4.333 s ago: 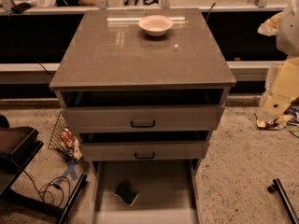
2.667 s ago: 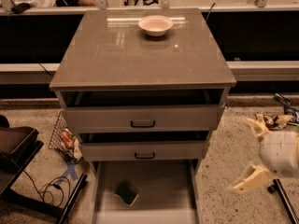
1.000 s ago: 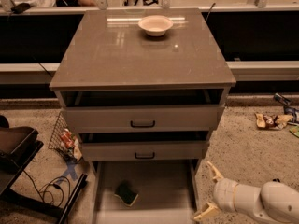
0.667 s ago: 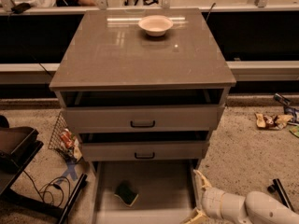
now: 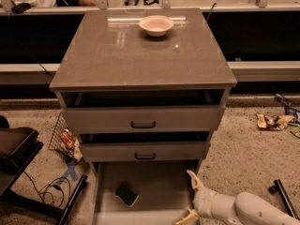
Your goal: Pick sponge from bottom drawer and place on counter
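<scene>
The sponge, dark green on top with a pale yellow edge, lies on the floor of the bottom drawer, left of centre. The drawer is pulled out under the two grey-fronted drawers. My gripper is open and empty at the drawer's right rail, to the right of the sponge, with its pale fingers spread and pointing left. The white arm runs off to the lower right. The counter is the glossy grey-brown top of the cabinet.
A white bowl stands at the back of the counter. The two upper drawers stand slightly open. A black stand and cables are at the left, litter on the floor at the right, a black bar beside the arm.
My arm has come down from the right of the cabinet and moved left to the bottom drawer's right rail. The sponge and bowl have not moved.
</scene>
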{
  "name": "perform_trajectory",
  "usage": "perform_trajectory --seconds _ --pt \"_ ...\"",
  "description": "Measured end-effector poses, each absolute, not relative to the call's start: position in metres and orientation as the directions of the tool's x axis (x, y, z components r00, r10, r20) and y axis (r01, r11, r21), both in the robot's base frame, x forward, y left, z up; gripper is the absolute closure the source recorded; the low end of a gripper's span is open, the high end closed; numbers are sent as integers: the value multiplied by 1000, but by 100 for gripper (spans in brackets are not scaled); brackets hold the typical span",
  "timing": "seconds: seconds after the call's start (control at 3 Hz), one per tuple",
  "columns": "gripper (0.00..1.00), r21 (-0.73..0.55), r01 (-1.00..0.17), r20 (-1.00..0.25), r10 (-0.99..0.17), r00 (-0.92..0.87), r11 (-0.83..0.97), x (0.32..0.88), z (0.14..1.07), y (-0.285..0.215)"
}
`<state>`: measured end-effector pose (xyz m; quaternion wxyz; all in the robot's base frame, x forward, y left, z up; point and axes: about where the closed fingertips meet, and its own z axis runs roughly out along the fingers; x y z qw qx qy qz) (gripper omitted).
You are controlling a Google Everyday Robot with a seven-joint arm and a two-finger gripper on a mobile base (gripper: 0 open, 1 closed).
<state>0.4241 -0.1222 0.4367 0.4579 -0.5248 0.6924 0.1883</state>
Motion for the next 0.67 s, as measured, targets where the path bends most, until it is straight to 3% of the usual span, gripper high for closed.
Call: perform_trajectory --seconds 0.67 --pt "0 -203 -911 -880 -475 8 359 478 360 -17"
